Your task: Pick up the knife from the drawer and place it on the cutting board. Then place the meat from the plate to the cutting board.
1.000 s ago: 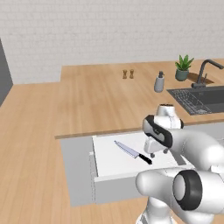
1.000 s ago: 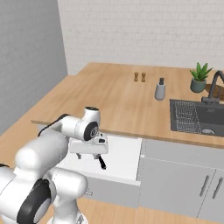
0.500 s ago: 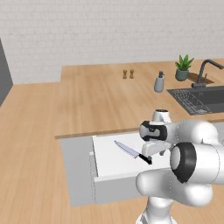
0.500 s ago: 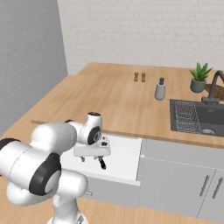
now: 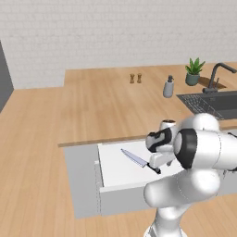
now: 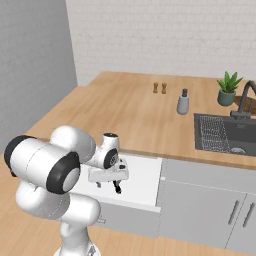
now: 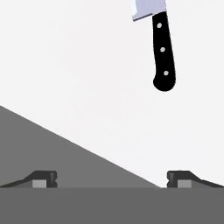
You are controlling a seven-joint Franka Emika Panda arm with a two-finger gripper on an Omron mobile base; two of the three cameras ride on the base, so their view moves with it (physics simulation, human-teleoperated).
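Note:
The drawer (image 5: 115, 169) stands pulled out, its white inside showing. The knife (image 5: 135, 159) lies flat in it, silver blade pointing to the back left and black handle toward the arm. My gripper (image 5: 158, 165) hangs low over the drawer, right at the handle end, pointing down. In the hand view the knife (image 7: 162, 48) sits at the upper right, handle toward me, off to the side of the gap. The gripper (image 7: 113, 179) is open with nothing between its fingertips (image 7: 43, 179). The gripper (image 6: 108, 185) also hovers over the drawer (image 6: 145, 177). Cutting board, meat and plate are out of view.
Behind the drawer runs a wooden counter (image 5: 106, 106). On it stand two small shakers (image 5: 135, 78), a grey soap dispenser (image 5: 168, 87) and a potted plant (image 5: 193, 71). A dark sink (image 5: 210, 104) with a faucet lies to the right. Grey cabinet fronts (image 6: 210, 210) flank the drawer.
The hand has sunk a little and shifted left, closer to the knife's handle. The elbow has swung forward into the views. The jaws stay open and the knife has not moved.

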